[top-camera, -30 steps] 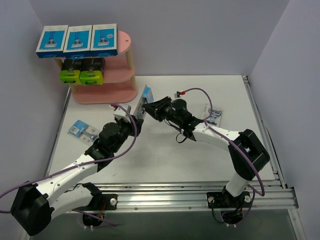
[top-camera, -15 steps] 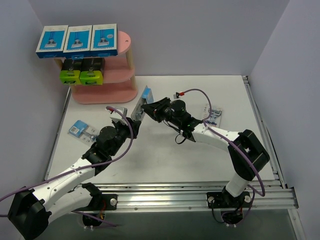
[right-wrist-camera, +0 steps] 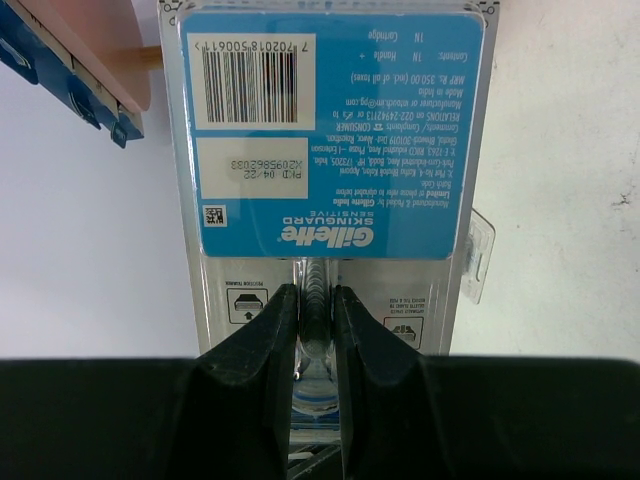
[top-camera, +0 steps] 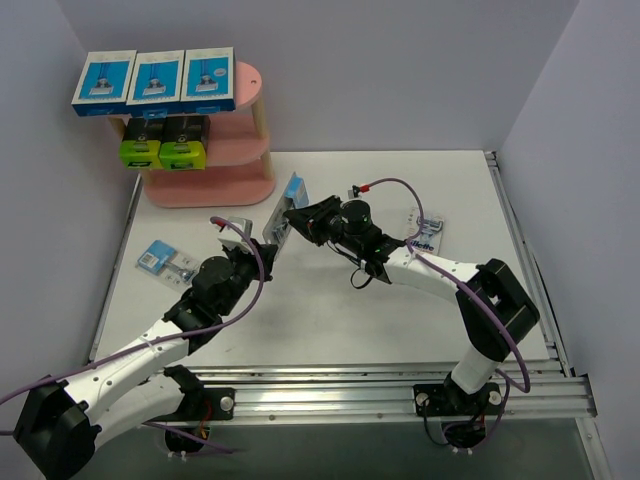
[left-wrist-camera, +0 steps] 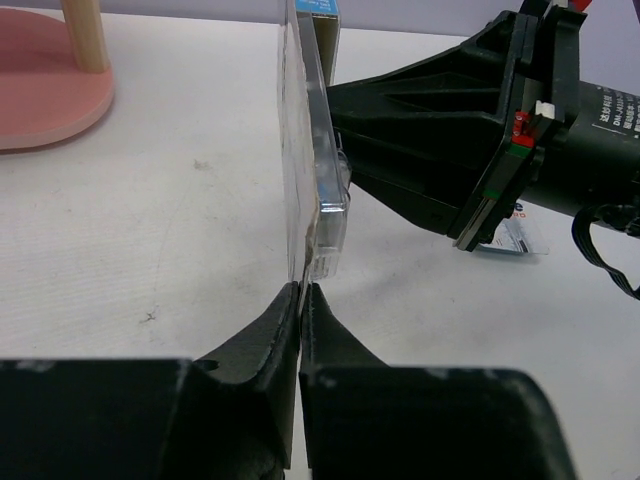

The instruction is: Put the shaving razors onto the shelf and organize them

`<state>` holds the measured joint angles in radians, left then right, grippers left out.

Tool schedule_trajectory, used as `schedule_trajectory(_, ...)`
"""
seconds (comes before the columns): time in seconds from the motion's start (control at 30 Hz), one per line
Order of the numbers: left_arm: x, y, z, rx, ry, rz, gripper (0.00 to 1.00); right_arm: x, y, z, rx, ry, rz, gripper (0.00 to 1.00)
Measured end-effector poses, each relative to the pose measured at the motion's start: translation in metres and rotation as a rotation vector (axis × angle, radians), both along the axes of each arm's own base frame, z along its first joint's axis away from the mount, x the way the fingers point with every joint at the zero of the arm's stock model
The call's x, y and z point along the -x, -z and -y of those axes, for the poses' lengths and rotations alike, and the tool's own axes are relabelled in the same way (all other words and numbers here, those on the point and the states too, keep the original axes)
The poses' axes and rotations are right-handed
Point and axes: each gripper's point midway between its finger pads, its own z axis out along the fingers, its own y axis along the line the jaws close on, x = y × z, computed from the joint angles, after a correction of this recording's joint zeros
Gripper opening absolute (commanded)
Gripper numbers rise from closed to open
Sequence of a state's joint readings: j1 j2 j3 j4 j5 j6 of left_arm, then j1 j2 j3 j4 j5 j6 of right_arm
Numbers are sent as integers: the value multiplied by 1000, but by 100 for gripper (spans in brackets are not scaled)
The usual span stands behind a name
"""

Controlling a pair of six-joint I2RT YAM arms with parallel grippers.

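Observation:
A clear blister pack (top-camera: 286, 205) with a blue card is held upright above the table's middle. My right gripper (top-camera: 300, 216) is shut on its razor-handle bulge, as the right wrist view shows (right-wrist-camera: 315, 295), with the card (right-wrist-camera: 330, 120) facing that camera. My left gripper (top-camera: 266, 243) is shut on the pack's thin lower edge (left-wrist-camera: 300, 290); the pack (left-wrist-camera: 312, 150) stands edge-on there. The pink shelf (top-camera: 252, 112) stands at the back left. Three blue-and-white boxes (top-camera: 155, 80) are on its top tier and two black boxes with lime ends (top-camera: 163, 142) on the middle tier.
One blister pack (top-camera: 165, 260) lies flat on the table at the left, beside my left arm. Another (top-camera: 426, 232) lies at the right, behind my right arm. The shelf's bottom board (left-wrist-camera: 40, 95) and a post (left-wrist-camera: 85, 35) show at the left wrist view's top left.
My left arm has drawn back a little toward the near edge and its gripper now sits at the pack's lower edge. The pack and my right gripper have hardly moved.

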<state>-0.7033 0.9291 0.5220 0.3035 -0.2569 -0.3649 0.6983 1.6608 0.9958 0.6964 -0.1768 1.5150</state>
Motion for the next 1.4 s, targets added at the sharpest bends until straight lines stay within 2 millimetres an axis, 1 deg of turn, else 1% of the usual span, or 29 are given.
schedule_trajectory(0.1,0,0,-1,2,-6,-2,3,0,1,0,3,0,-2,0)
schedule_trajectory(0.3,0,3,-5,24,-41,-27,2,2,4,0,7,-2,-6,0)
schedule_trajectory(0.33,0,3,-6,29,-47,-35,2,3,5,0,8,-5,-9,2)
schedule_trajectory(0.37,1,4,-7,35,-53,-44,2,4,7,0,10,-8,-12,5)
schedule_trajectory(0.4,3,6,-8,42,-61,-55,2,5,8,0,9,-12,-14,12)
schedule_trajectory(0.47,5,7,-11,56,-72,-73,2,8,10,-1,7,-22,-19,21)
schedule_trajectory(0.5,6,7,-13,63,-78,-82,2,10,12,-2,6,-29,-19,28)
schedule_trajectory(0.57,8,7,-20,77,-98,-101,2,10,16,1,8,-25,-22,35)
schedule_trajectory(0.63,6,4,-33,99,-136,-106,2,8,22,6,15,-13,-31,40)
schedule_trajectory(0.67,5,3,-39,116,-156,-110,2,7,25,9,17,-7,-36,44)
schedule_trajectory(0.73,4,1,-47,142,-176,-120,2,5,30,15,16,3,-40,47)
schedule_trajectory(0.8,4,5,-53,153,-187,-144,2,5,34,18,13,11,-44,48)
schedule_trajectory(1.0,10,34,-73,125,-224,-274,2,5,45,27,17,24,-53,49)
schedule_trajectory(1.07,15,40,-80,133,-242,-312,2,5,48,29,18,21,-56,49)
schedule_trajectory(1.17,20,39,-88,177,-268,-334,2,7,54,35,26,22,-65,49)
schedule_trajectory(1.23,21,37,-95,221,-290,-337,2,8,60,44,35,27,-75,49)
schedule_trajectory(1.4,22,39,-126,338,-382,-333,2,8,72,69,48,51,-93,49)
